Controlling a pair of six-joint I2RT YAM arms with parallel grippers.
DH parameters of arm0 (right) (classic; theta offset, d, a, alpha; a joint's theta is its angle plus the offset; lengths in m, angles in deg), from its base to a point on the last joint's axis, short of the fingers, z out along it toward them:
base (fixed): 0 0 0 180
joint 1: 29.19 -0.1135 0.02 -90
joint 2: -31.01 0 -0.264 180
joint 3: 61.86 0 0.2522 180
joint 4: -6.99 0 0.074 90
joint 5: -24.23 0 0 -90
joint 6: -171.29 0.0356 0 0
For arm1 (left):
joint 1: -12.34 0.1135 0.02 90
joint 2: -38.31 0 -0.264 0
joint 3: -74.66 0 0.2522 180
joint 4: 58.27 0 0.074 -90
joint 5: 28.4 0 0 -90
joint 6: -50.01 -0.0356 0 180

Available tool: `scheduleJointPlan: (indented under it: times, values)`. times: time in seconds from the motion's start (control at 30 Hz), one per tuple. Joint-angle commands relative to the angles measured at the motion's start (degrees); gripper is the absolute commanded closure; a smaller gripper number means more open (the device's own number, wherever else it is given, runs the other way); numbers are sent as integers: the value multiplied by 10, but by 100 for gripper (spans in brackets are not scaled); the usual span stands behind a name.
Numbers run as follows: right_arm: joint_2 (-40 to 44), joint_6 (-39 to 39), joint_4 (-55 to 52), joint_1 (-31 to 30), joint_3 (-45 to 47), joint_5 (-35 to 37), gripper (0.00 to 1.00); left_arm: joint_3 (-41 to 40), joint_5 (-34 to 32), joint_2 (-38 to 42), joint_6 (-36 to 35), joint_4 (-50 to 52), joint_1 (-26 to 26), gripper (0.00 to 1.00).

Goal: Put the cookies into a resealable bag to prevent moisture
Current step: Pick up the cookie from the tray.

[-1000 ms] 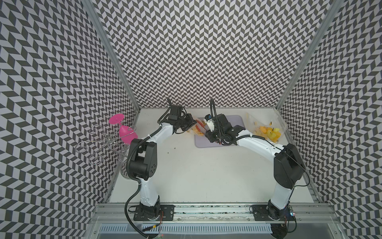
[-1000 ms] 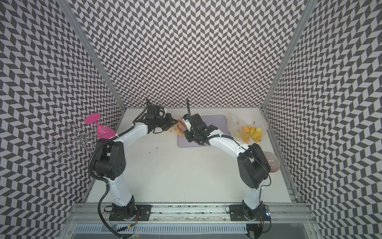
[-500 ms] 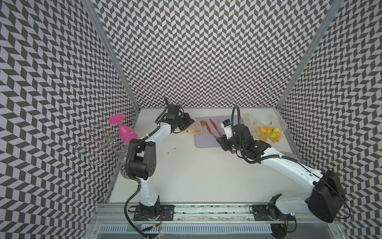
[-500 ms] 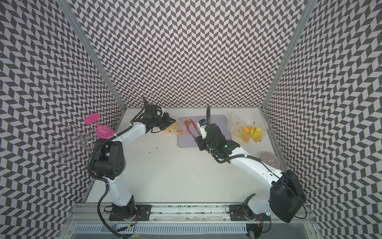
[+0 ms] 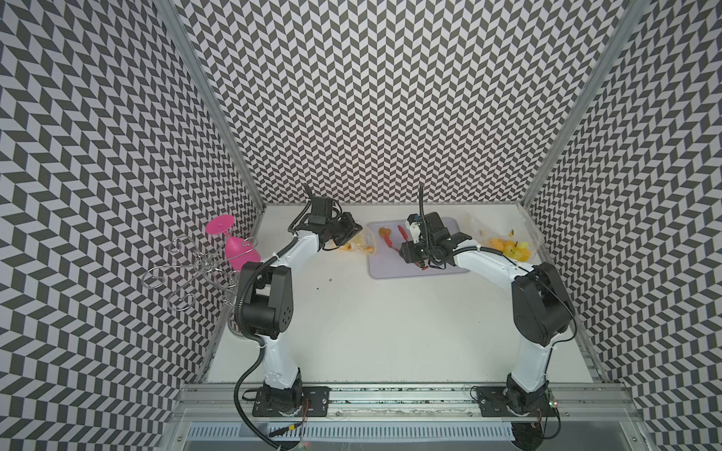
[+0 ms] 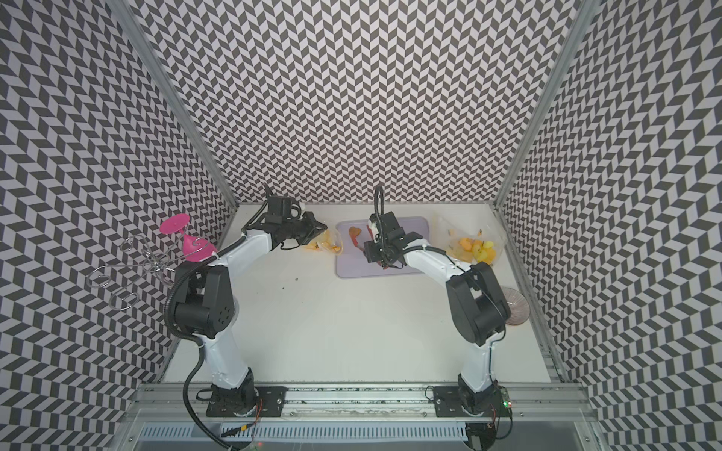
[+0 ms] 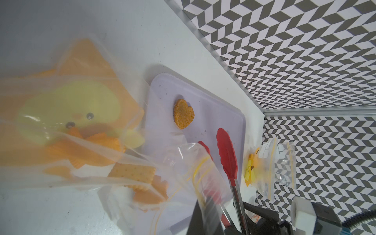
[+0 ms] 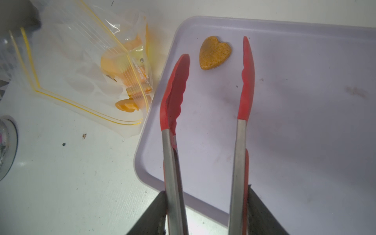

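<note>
On lilac tray (image 8: 305,101), orange heart cookie (image 8: 215,53), grainy, flat

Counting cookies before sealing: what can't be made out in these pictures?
Cookies in the resealable bag: overlapping, blurred in the left wrist view; uncountable.
Left gripper's hold on it: fingers partly behind the bag in its wrist view, too small in both top views.
Tray under the right arm: covered in both top views, cut off in the right wrist view.
Second bag's contents: too small.

The fingers (image 8: 150,215) hold red tongs (image 8: 173,97) spread over the lilac tray (image 8: 305,101); heart cookie (image 8: 214,53) between the tips.
</note>
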Motion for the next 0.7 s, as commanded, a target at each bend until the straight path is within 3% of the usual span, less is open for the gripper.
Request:
scheduleJointPlan:
  times: [0.0,0.23,0.67]
  values:
    - [-31,-11,-6,3,-45,-11,37,0,8,26,-5,-1,4,100]
    - [-96,-27,-37,3,-111,13,35,1,8,28,-5,-1,6,100]
    - [-184,-36,-75,5,-208,-22,47,2,7,29,-3,0,5,100]
